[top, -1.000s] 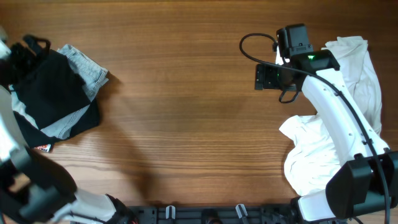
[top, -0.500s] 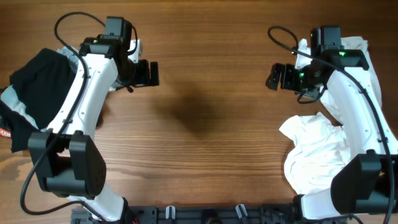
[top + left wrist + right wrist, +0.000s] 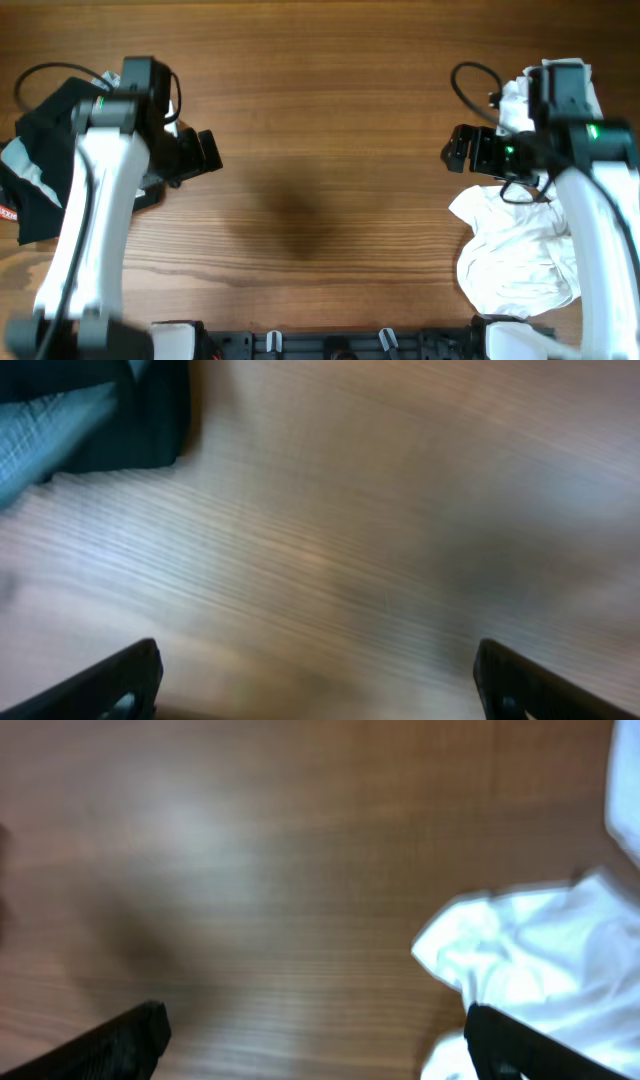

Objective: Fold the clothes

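Observation:
The clothes (image 3: 50,135), a black top, lie bunched at the table's left edge, partly under my left arm. My left gripper (image 3: 197,155) hovers just right of the heap, open and empty. In the left wrist view a black corner of the clothes (image 3: 150,420) shows at the top left, with my left gripper (image 3: 320,688) spread wide over bare wood. My right gripper (image 3: 462,150) hangs open and empty on the right side of the table. In the right wrist view, my right gripper (image 3: 310,1045) also has only wood between its fingertips.
A big white garment (image 3: 515,255) is piled at the right edge, and its folds (image 3: 530,960) show beside my right fingers. Light blue-grey fabric (image 3: 50,435) lies against the black corner. The table's front rail (image 3: 330,342) runs along the bottom.
My left arm swung in from the far left over the pile, and its gripper then drew back left and nearer. My right gripper shifted right and nearer. Both stayed open.

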